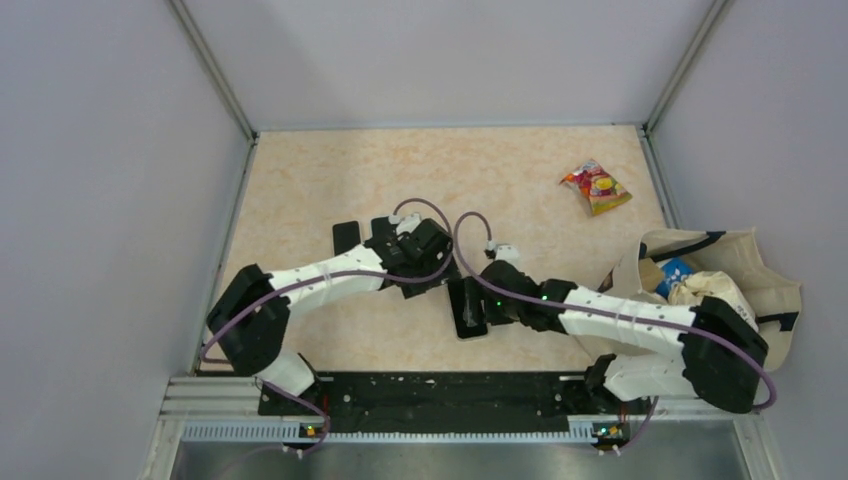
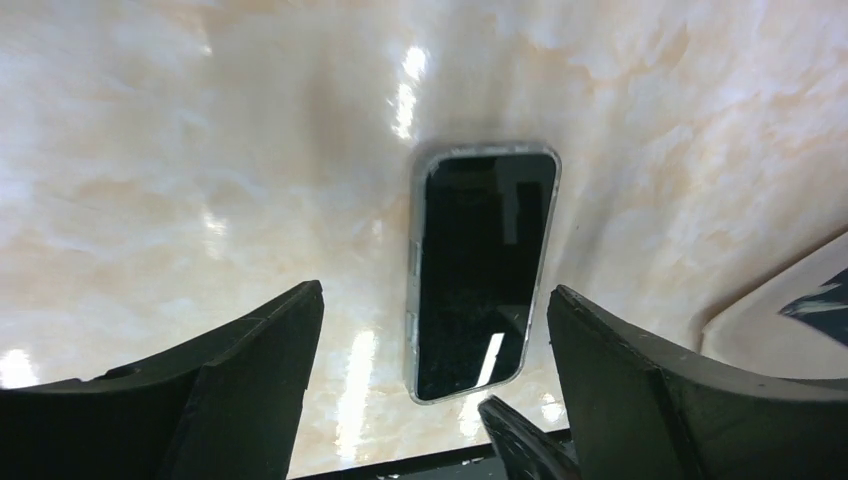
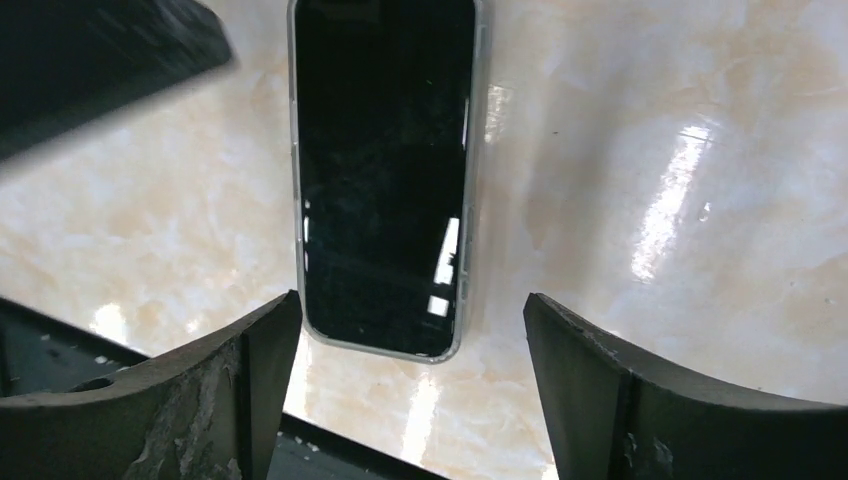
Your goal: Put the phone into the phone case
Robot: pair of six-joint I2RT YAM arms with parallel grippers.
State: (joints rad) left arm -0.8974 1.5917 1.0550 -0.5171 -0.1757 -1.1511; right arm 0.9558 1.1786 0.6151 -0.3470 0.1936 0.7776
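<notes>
A black phone [image 1: 468, 308] lies flat, screen up, on the beige table near the middle front, with a clear case rim around its edges. It shows in the left wrist view [image 2: 485, 270] and in the right wrist view [image 3: 385, 170]. My left gripper [image 1: 432, 268] hovers just above and to the left of it, jaws open and empty [image 2: 435, 300]. My right gripper [image 1: 492, 302] is at the phone's right side, jaws open and empty [image 3: 410, 310]. Neither gripper touches the phone. A small flat black rectangle [image 1: 345, 237] lies to the left of the left gripper.
A bright snack packet [image 1: 596, 187] lies at the back right. A beige tote bag [image 1: 740, 262] with a blue item and white cloth inside stands at the right edge. Grey walls enclose the table; a black rail [image 1: 430, 395] runs along the front.
</notes>
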